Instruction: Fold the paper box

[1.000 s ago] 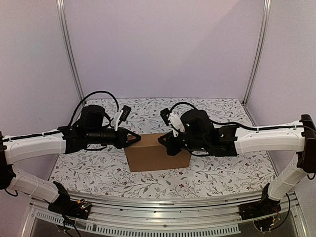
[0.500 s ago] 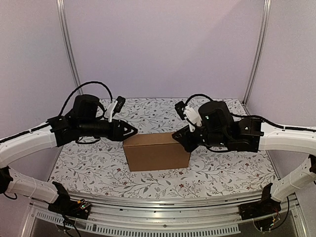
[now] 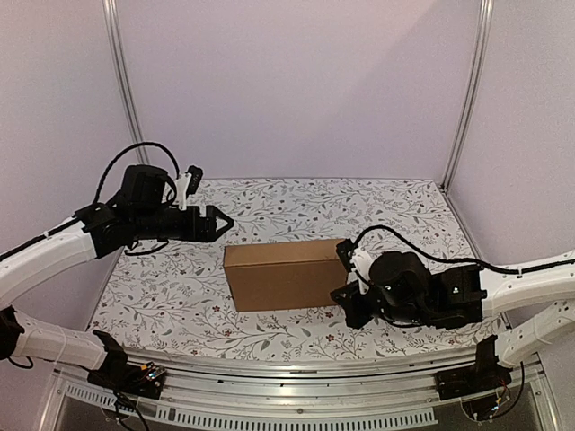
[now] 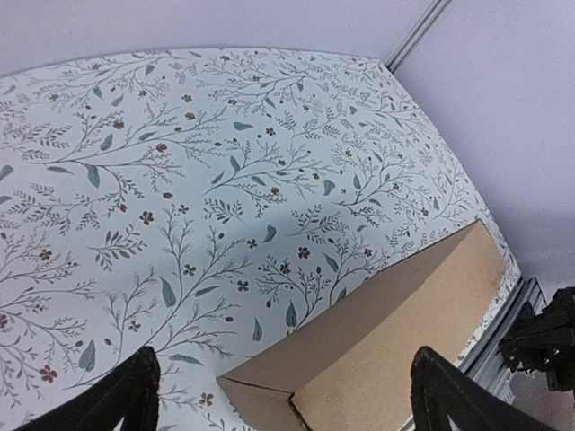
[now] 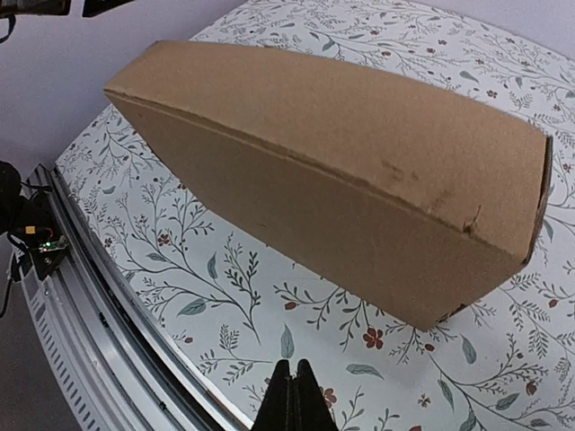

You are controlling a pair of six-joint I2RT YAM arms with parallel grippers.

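The paper box [image 3: 286, 274] is a plain brown closed carton lying on the floral table, its long side facing me. My left gripper [image 3: 218, 222] hovers open, up and to the left of the box's far left corner, touching nothing. In the left wrist view its black fingers [image 4: 121, 395] stand wide apart over the box's [image 4: 395, 341] end corner. My right gripper [image 3: 343, 307] is low beside the box's near right corner, shut and empty. The right wrist view shows the closed fingertips [image 5: 294, 395] above the cloth, a short gap from the box [image 5: 359, 171].
The floral tablecloth [image 3: 404, 211] covers the table. A metal rail [image 3: 287, 373] runs along the near edge, close under my right gripper. Purple walls and two upright frame posts [image 3: 126, 99] close in the back and sides.
The left gripper opened and drew back left and upward off the box. The right arm swung away from the box, down toward the near right. The box stayed put.
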